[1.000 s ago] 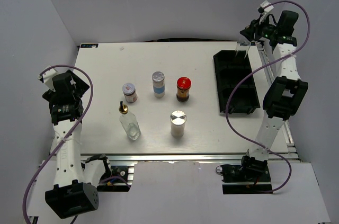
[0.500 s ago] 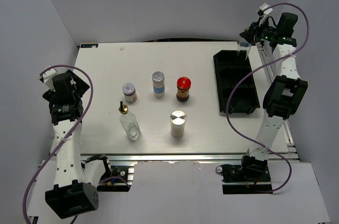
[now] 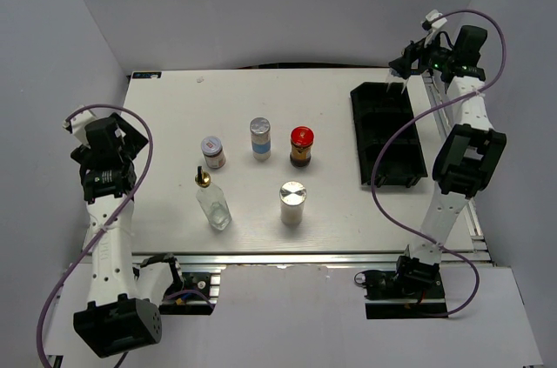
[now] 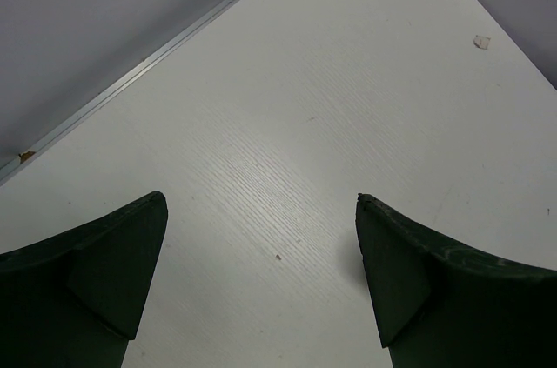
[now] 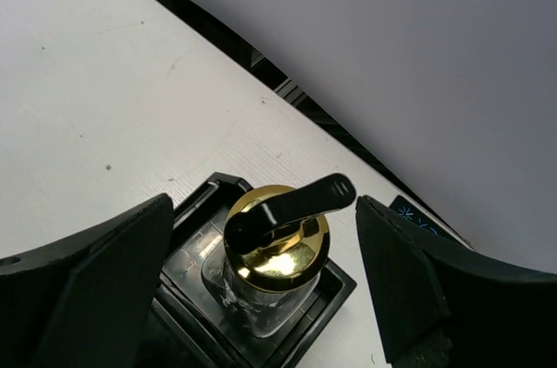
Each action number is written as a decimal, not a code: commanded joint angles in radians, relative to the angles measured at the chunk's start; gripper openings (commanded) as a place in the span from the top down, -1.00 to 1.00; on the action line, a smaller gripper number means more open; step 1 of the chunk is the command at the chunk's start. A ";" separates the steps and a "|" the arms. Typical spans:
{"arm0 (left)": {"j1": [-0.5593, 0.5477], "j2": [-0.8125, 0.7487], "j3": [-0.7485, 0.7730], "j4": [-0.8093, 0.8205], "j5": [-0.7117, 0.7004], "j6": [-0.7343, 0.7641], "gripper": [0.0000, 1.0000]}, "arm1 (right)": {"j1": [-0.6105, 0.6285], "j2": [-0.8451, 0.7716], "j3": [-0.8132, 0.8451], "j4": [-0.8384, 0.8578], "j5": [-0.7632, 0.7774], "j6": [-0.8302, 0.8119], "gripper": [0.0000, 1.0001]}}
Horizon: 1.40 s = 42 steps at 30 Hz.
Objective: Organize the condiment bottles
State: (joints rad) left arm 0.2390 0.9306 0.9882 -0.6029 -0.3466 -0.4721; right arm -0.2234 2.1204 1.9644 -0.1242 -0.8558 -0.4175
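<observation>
One in tray: clear glass bottle with gold pourer top [image 5: 277,250], upright in far-end compartment of black compartment tray [image 3: 358,133].
Right gripper [image 5: 263,204]: spread above tray's far end, straddling bottle, touching nothing.
Handling: probably rigid, slick, breakable; best pinched across glass body below pourer.
Left gripper [image 4: 261,211]: spread, empty, far left of tray.
Unsorted: five, red-lidded dark jar [image 3: 302,147] nearest tray's left side.

On the white table [image 3: 174,107] five containers stand upright. Farther back, in a row, are a small red-and-white-lidded jar [image 3: 212,152], a blue-labelled shaker [image 3: 260,137] and a red-lidded dark jar [image 3: 301,146]. Nearer are a clear glass bottle [image 3: 212,204] with a gold pourer and a silver-capped white shaker [image 3: 293,204]. A second gold-topped glass bottle [image 5: 277,257] stands upright in the far end compartment of the black tray [image 3: 392,155].
</observation>
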 commanded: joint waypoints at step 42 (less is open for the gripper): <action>-0.003 -0.016 -0.057 0.063 0.369 0.015 -0.96 | 1.126 -0.666 -0.636 0.157 0.191 0.177 -0.79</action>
State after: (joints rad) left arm 0.2390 0.9192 0.9440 -0.5720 -0.0452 -0.4759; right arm 0.8043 1.4307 1.3247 -0.0196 -0.7113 -0.2436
